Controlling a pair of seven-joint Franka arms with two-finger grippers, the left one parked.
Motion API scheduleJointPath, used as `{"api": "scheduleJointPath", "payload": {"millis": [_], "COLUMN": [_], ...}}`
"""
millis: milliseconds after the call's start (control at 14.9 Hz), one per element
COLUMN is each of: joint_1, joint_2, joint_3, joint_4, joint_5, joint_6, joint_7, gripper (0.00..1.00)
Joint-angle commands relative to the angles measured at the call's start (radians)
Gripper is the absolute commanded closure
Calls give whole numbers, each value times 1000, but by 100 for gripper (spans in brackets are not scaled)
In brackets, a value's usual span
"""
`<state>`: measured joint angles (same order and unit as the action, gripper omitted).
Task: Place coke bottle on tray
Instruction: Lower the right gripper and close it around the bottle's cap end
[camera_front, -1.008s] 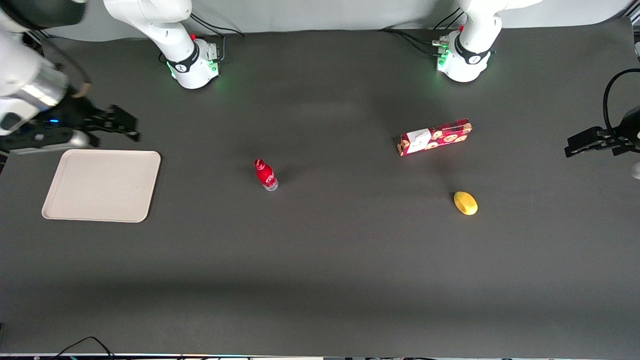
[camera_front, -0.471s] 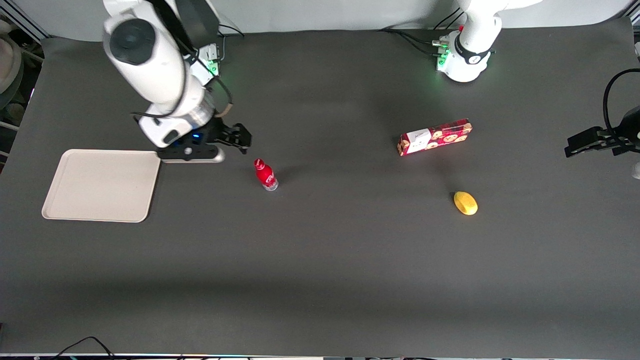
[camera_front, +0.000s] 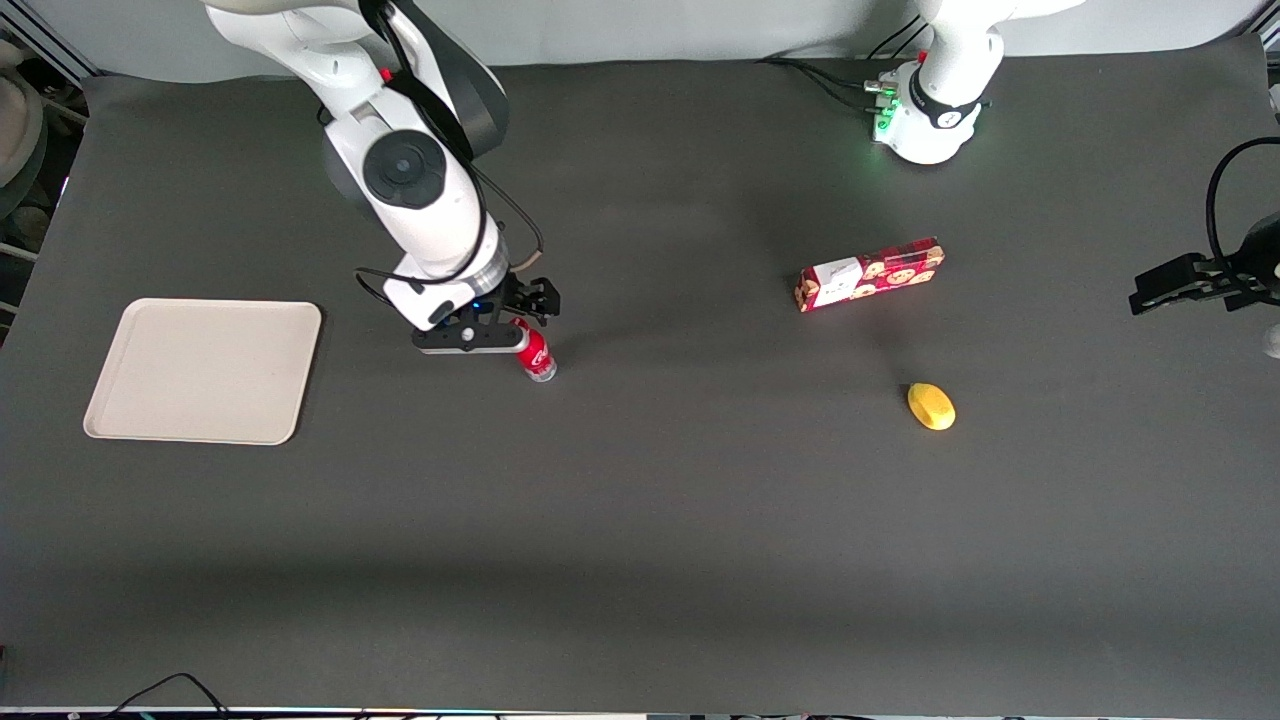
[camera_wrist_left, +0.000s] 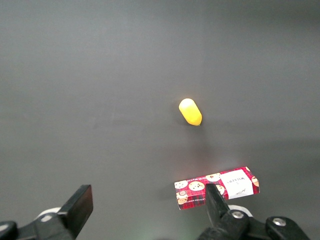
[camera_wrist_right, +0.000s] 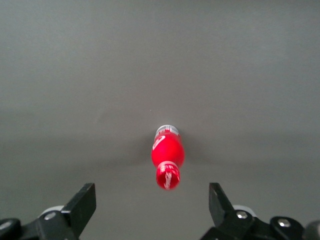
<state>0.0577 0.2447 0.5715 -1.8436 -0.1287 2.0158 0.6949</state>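
Observation:
The coke bottle (camera_front: 537, 357), with a red cap, red label and clear base, stands upright on the dark table near its middle. The beige tray (camera_front: 203, 371) lies flat toward the working arm's end of the table, with nothing on it. My right gripper (camera_front: 526, 311) hangs open high above the bottle, and the hand covers the bottle's cap in the front view. In the right wrist view the bottle (camera_wrist_right: 168, 156) shows from above, just ahead of the gap in the open gripper (camera_wrist_right: 151, 205). The fingers (camera_wrist_right: 83, 204) hold nothing.
A long red biscuit box (camera_front: 869, 274) lies toward the parked arm's end of the table. A yellow fruit (camera_front: 931, 406) lies nearer the front camera than the box. Both show in the left wrist view, the box (camera_wrist_left: 217, 187) and the fruit (camera_wrist_left: 190, 111).
My right arm has swung from beside the tray across the table to the bottle, and its gripper now hangs over it. The bottle, tray, box and fruit have not moved.

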Motion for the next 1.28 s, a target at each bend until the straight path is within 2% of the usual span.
{"api": "scheduleJointPath", "payload": {"millis": [0,202,538,739,941,1076,1210], "joint_1": [10,8,8,5,-1,-4,-6], "joint_2": [-8,-1,16,24,41,44,47], "joint_3": [8,8,8,8,8,8,5], "joint_4": [-133,-213,-235,-233,-233,-232,-232], "joint_5": [-78,-103,-115,-126,-127,-127,-127], "joint_6": [126,202,244,253,274,279,281], "joint_7": [60,60,60,58,58,58,57], "gripper": [0,0,0,9,13,23,53]}}
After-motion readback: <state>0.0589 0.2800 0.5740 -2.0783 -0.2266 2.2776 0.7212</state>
